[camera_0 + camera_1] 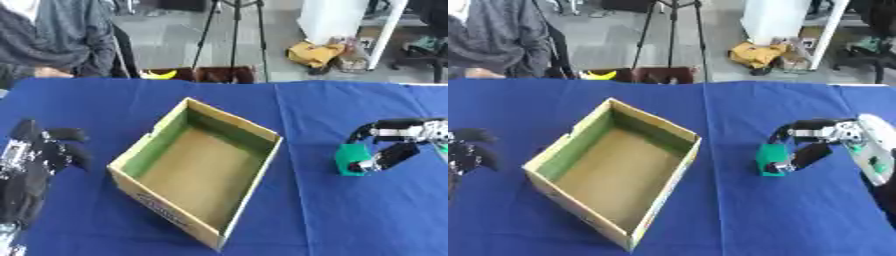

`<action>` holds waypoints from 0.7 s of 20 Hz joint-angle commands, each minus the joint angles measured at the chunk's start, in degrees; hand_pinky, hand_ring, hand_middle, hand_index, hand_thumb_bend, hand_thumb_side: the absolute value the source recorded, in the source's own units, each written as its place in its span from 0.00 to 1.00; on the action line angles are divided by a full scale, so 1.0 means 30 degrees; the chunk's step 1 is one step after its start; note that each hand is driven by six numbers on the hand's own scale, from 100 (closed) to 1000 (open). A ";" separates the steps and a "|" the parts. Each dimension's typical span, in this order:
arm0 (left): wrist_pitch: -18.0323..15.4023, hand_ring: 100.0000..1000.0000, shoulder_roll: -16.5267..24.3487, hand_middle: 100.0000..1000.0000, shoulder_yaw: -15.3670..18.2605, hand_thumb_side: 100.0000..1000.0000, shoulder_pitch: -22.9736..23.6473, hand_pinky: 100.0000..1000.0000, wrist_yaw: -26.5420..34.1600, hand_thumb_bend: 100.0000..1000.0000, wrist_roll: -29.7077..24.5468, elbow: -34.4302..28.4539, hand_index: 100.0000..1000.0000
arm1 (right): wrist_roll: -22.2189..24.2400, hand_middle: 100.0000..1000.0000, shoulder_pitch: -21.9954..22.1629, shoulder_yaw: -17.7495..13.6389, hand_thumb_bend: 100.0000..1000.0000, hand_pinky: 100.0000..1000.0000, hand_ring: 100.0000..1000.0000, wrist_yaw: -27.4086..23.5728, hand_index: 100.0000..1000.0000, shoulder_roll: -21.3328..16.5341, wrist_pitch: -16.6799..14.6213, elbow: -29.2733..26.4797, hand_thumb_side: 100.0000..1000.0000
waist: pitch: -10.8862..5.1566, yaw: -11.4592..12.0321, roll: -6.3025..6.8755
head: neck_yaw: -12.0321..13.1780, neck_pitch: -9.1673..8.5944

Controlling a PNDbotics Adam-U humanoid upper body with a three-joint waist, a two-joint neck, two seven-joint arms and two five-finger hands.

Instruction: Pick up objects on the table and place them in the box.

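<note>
right robot hand: right robot hand [811,142] is on the green block [770,159] now, fingers arched over its top and thumb curled in at its side, pinching it.
block: sitting on the blue worktop [737,215] under those fingers; whether it's lifted clear or touching the cloth, can't tell.
box: open cardboard box [197,172] lies well off to the left of the working hand, nothing visible inside, a bare strip of worktop between them.
left robot hand: left robot hand [39,150] idles at the left edge beyond the box, fingers up and relaxed, holding nothing.
step: looks like the grasp stage, block caught but not yet carried.
next: a lift straight up, then a sweep left high enough to clear the box's near wall, and release over the brown floor.
hard to see: the block's far face is hidden behind the fingers; motion smear blurs the fingertips; the right forearm is cut off at the frame edge.
</note>
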 commanded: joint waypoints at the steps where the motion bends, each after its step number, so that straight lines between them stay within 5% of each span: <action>1: 0.0032 0.48 0.0303 0.57 0.0059 0.99 -0.0214 0.46 -0.0041 0.34 -0.0013 -0.0287 0.67 | -0.0036 0.92 -0.0198 0.0079 0.43 0.83 0.95 0.0660 0.91 -0.0402 -0.0348 -0.0456 0.71 | -0.0238 0.0000 -0.0009 | -0.0058 -0.0269; 8: 0.0023 0.48 0.0274 0.57 0.0070 0.99 -0.0194 0.46 -0.0030 0.34 0.0002 -0.0289 0.67 | -0.0702 0.89 0.0052 0.0225 0.37 0.78 0.88 0.1826 0.88 -0.0077 -0.0936 -0.0200 0.64 | -0.0271 0.0010 0.0087 | -0.0088 -0.0310; 10: 0.0021 0.48 0.0260 0.57 0.0068 0.99 -0.0182 0.46 -0.0027 0.34 0.0004 -0.0288 0.67 | -0.0997 0.86 0.0097 0.0227 0.25 0.67 0.75 0.2026 0.86 0.0003 -0.1051 -0.0164 0.51 | -0.0281 0.0008 0.0120 | -0.0089 -0.0286; 11: 0.0020 0.48 0.0255 0.57 0.0066 0.99 -0.0177 0.46 -0.0027 0.34 0.0003 -0.0287 0.67 | -0.1147 0.81 0.0113 0.0223 0.12 0.56 0.63 0.2107 0.83 0.0026 -0.1078 -0.0143 0.34 | -0.0286 0.0007 0.0130 | -0.0089 -0.0283; 14: 0.0016 0.48 0.0248 0.57 0.0067 0.99 -0.0175 0.46 -0.0028 0.34 0.0007 -0.0287 0.67 | -0.1640 0.75 0.0135 0.0161 0.00 0.42 0.50 0.2259 0.78 0.0053 -0.1024 -0.0099 0.09 | -0.0297 -0.0005 0.0146 | -0.0099 -0.0291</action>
